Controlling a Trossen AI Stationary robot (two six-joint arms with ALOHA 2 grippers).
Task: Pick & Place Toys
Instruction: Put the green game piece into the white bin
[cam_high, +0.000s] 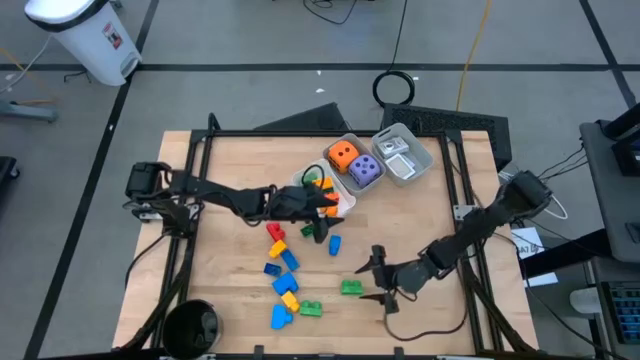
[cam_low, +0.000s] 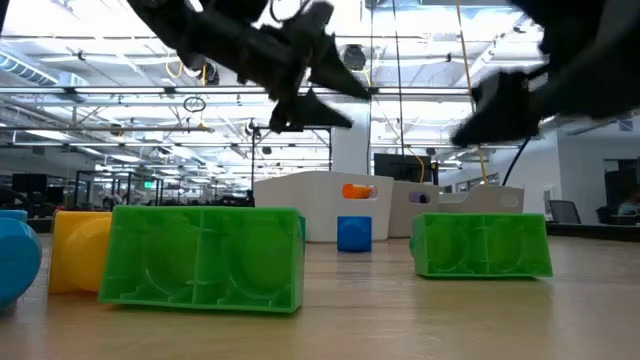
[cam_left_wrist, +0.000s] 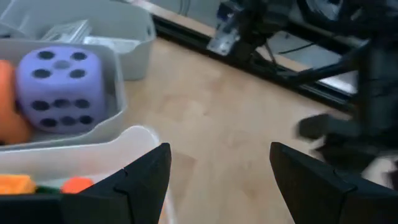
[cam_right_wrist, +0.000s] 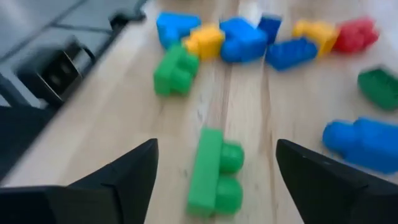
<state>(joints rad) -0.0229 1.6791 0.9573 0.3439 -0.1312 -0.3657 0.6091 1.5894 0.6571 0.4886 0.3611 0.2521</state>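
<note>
Bright, even overhead light; ceiling lamps glare along the top of my low view. My right wrist view smears with motion blur, bricks soft.

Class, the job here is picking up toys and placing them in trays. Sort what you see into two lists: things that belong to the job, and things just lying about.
Job: green brick, blue brick, red brick, yellow brick, orange die, purple die, right gripper, left gripper.

Lying about: white bin, cable coil, black cup.

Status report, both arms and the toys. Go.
Left gripper open, empty, over the white tray. Right gripper open beside a green brick, not gripping. Loose bricks close by.
</note>
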